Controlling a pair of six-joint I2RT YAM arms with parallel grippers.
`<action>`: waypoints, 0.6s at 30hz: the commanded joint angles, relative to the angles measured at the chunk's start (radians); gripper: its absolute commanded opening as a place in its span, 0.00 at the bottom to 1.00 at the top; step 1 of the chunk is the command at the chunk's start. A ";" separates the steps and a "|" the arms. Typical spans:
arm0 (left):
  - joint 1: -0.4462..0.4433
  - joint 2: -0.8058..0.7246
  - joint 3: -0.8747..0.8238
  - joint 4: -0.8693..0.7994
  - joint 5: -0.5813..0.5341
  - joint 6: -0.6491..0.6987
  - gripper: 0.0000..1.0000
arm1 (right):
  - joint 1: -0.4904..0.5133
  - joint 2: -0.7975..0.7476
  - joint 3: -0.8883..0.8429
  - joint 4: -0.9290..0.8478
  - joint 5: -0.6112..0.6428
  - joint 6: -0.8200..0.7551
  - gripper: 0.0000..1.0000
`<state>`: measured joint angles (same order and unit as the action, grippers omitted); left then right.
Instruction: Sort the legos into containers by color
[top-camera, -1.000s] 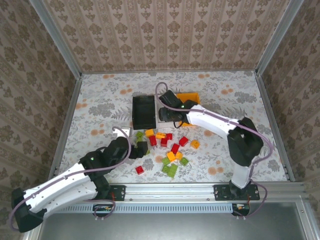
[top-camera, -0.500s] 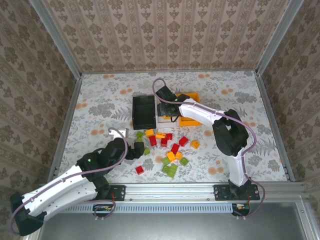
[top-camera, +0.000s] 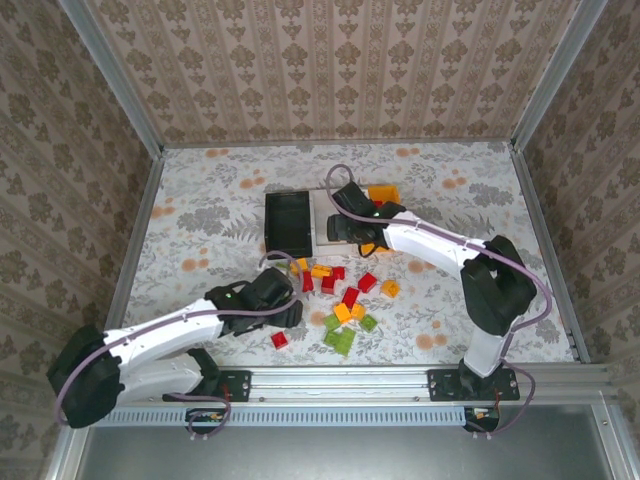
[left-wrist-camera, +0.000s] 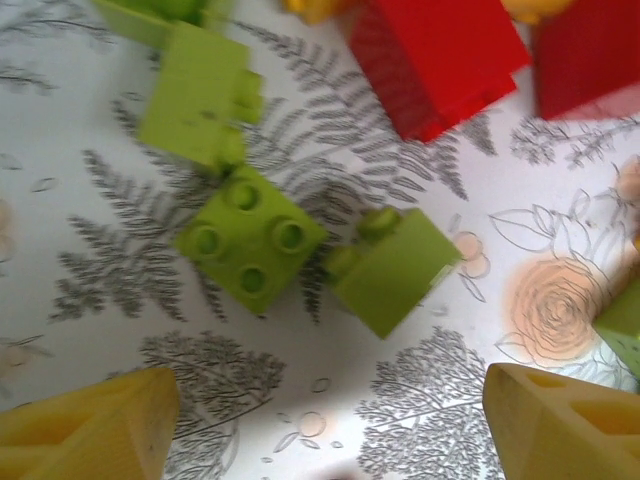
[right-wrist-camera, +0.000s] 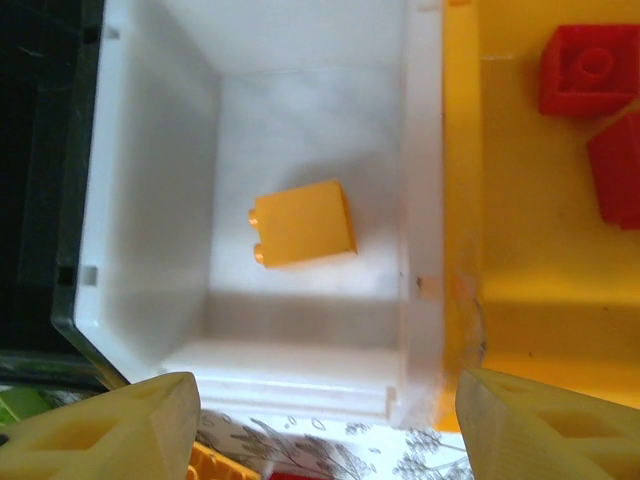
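Note:
My right gripper (right-wrist-camera: 325, 430) (top-camera: 348, 236) hangs open over the near rim of the white bin (right-wrist-camera: 420, 150) (top-camera: 322, 207). One orange-yellow brick (right-wrist-camera: 303, 222) lies on the floor of this bin. Two red bricks (right-wrist-camera: 590, 65) lie in the orange bin (right-wrist-camera: 510, 250) (top-camera: 384, 194) beside it, and the black bin (right-wrist-camera: 40, 150) (top-camera: 288, 222) is on the other side. My left gripper (left-wrist-camera: 325, 430) (top-camera: 290, 303) is open low over the table, with nothing between its fingers. Just ahead of it lie green bricks (left-wrist-camera: 250, 238) (left-wrist-camera: 395, 268) and a red brick (left-wrist-camera: 435, 55).
Loose legos (top-camera: 345, 300) in red, green and orange-yellow are scattered on the floral tabletop in front of the bins. A single red brick (top-camera: 279, 340) lies near the front rail. Patterned walls enclose the table on three sides.
The right gripper opened and moved slightly right over the bins. The left arm swung its gripper rightward toward the green bricks, and its jaws narrowed a little.

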<state>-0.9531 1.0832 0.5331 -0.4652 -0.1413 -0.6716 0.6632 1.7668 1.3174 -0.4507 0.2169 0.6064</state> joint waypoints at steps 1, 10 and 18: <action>-0.034 0.047 0.046 0.070 -0.003 0.032 0.79 | -0.007 -0.047 -0.056 0.034 0.001 0.023 0.70; -0.035 0.195 0.085 0.149 -0.002 0.056 0.75 | -0.028 -0.104 -0.112 0.051 -0.003 0.027 0.70; -0.036 0.292 0.120 0.171 -0.032 0.080 0.65 | -0.051 -0.157 -0.153 0.067 -0.010 0.028 0.70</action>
<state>-0.9871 1.3567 0.6224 -0.3080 -0.1493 -0.6247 0.6189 1.6451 1.1873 -0.3973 0.2123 0.6254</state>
